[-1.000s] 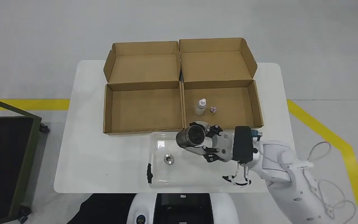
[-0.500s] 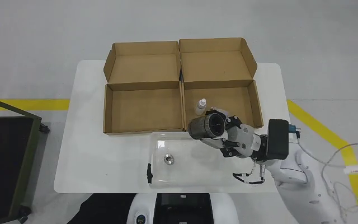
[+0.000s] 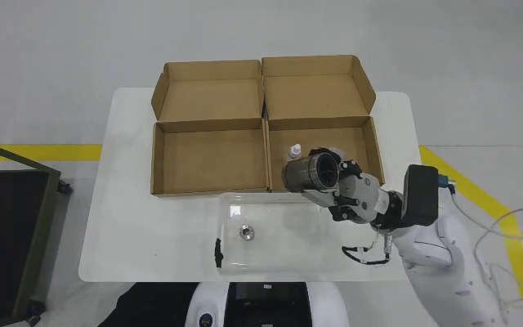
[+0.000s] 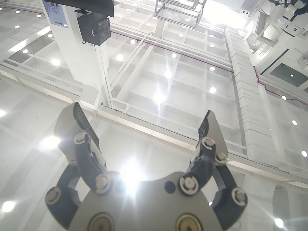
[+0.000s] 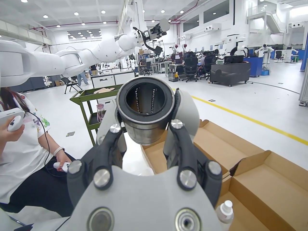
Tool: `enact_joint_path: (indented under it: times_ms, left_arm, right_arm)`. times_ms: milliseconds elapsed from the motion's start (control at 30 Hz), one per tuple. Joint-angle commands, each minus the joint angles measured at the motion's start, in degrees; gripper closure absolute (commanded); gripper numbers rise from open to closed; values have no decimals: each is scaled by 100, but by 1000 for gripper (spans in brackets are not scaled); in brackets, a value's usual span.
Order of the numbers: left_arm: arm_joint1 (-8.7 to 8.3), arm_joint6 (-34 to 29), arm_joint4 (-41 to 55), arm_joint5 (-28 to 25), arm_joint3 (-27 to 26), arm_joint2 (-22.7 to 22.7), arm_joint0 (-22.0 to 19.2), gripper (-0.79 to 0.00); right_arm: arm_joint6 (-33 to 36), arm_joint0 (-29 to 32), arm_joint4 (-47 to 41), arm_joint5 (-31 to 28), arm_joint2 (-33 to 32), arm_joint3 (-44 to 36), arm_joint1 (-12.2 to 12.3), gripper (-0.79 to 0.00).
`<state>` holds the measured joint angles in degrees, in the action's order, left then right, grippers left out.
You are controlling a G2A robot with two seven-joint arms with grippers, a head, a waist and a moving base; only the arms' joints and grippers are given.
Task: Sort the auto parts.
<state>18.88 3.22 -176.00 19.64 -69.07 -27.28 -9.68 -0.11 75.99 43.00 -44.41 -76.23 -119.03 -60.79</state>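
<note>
We see the right gripper (image 3: 325, 176) with its fingers (image 5: 185, 111) pinching a hollow metal cylinder (image 3: 309, 172) from both sides, with the open, dark-rimmed end pointing back toward the wrist. The cylinder is held in the air over the near wall of the right cardboard box (image 3: 359, 151), close to the corner it shares with the left cardboard box (image 3: 208, 159). A small white bottle (image 3: 293, 152) stands in the right box just beside the cylinder. Nearer the robot, a clear tray (image 3: 282, 249) sits on the white surface (image 3: 122, 204) with a small metal part (image 3: 246, 233) inside it. The left gripper (image 4: 142, 118) points up at the ceiling, its fingers spread wide with nothing between them.
</note>
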Motion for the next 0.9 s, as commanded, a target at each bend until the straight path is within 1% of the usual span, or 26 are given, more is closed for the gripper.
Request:
enact_joint_path:
  times_ms: [0, 133, 333, 600, 867]
  left_arm:
    - [0, 0, 0, 0, 0, 0, 0, -785]
    - [0, 0, 0, 0, 0, 0, 0, -785]
    - [0, 0, 0, 0, 0, 0, 0, -785]
    - [0, 0, 0, 0, 0, 0, 0, -785]
    - [0, 0, 0, 0, 0, 0, 0, -785]
  right_arm:
    - [101, -30, 72, 47, 66, 22, -7, 0]
    - [253, -121, 232, 123, 308, 103, -35, 0]
    - [521, -241, 759, 367, 709, 249, -84, 0]
    - [787, -649, 1642, 1026, 1347, 851, -207, 0]
    - [1002, -1213, 2094, 1603, 1922, 1445, -375, 0]
